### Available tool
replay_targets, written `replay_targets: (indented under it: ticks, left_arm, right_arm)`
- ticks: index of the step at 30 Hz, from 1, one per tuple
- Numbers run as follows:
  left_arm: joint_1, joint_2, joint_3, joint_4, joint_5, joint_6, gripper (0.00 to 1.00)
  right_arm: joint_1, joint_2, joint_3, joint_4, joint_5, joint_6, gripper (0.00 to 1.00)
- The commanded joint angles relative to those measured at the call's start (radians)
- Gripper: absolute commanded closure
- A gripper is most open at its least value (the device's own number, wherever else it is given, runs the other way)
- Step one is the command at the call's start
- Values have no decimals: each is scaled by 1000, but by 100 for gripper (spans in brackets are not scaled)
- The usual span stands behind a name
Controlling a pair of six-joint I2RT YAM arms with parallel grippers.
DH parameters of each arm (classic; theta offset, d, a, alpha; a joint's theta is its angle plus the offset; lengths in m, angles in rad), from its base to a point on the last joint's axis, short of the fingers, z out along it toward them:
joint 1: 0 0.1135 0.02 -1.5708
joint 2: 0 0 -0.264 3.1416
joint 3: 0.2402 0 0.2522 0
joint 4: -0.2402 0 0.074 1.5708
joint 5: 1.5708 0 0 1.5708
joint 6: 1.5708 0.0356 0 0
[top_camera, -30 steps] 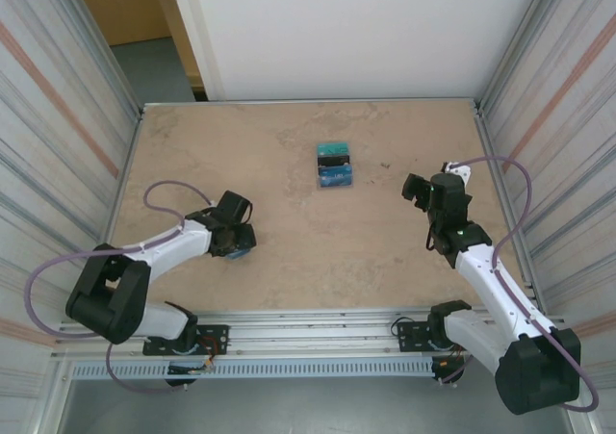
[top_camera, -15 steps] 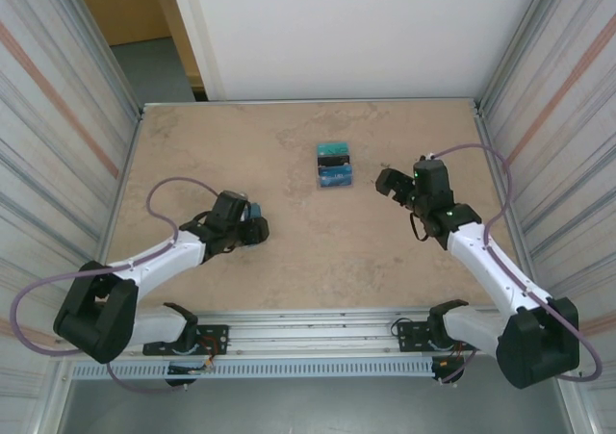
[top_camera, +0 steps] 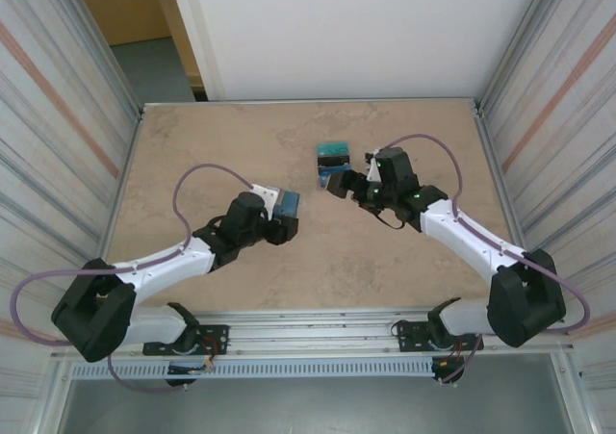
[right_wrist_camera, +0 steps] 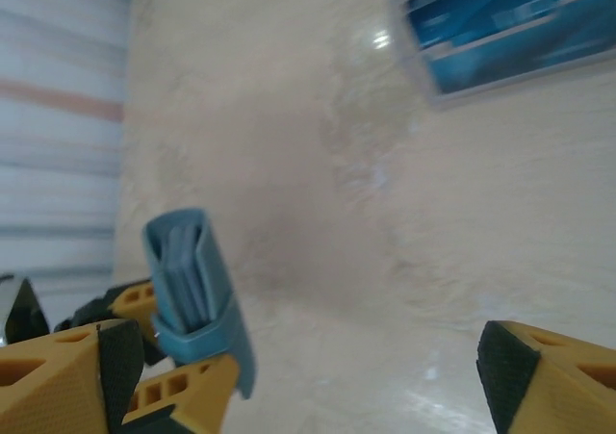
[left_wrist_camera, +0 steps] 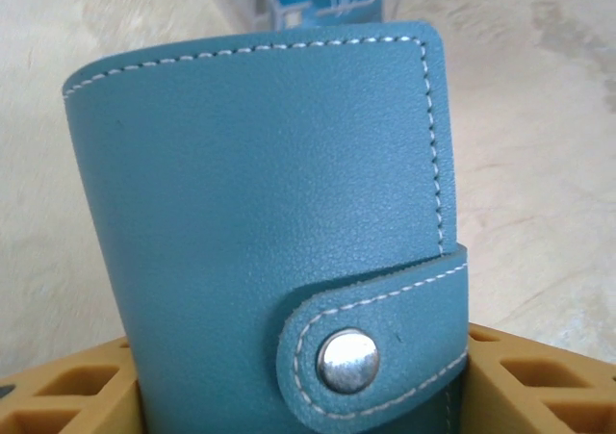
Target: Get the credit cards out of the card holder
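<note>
Soft teal-blue stitched card holder (left_wrist_camera: 260,213) stands upright, long axis vertical (snap strap fastened), clenched in the left claw (top_camera: 282,215) above the beige bench (top_camera: 192,145); its base is cut off. Right claw (top_camera: 348,177) gapes, released.

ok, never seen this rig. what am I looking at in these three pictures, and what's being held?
Two white robot arms are bolted at the table's near edge, each ending in a two-finger gripper. The wide picture comes from a fixed camera above and behind them; the other two come from cameras on the wrists. The left gripper holds a small teal-blue soft card holder, snapped shut. A clear plastic box with teal, black and blue contents stands on the beige table. The right gripper is open, holds nothing, and is close to that box.
</note>
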State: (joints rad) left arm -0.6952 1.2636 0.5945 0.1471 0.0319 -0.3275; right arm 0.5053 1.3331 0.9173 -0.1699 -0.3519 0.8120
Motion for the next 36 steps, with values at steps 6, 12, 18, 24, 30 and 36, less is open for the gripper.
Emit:
replay_targets:
  ticks: [6, 12, 18, 24, 30, 36]
  left_arm:
    - [-7, -1, 58, 150, 82, 71, 36]
    - [-15, -7, 57, 160, 112, 74, 36]
    - [-22, -20, 57, 158, 134, 84, 35]
    - [-29, -31, 58, 156, 141, 92, 35]
    - [-28, -46, 58, 160, 154, 86, 27]
    - [-28, -90, 54, 151, 162, 70, 1]
  right_arm:
    - [78, 61, 39, 140, -134, 37, 13]
    - [113, 124, 87, 150, -144, 16, 18]
    - [126, 179, 117, 177, -167, 19, 25]
    - [127, 228, 137, 223, -215, 41, 42]
    - [126, 247, 149, 237, -230, 43, 77]
    - [105, 232, 144, 236, -235, 33, 88]
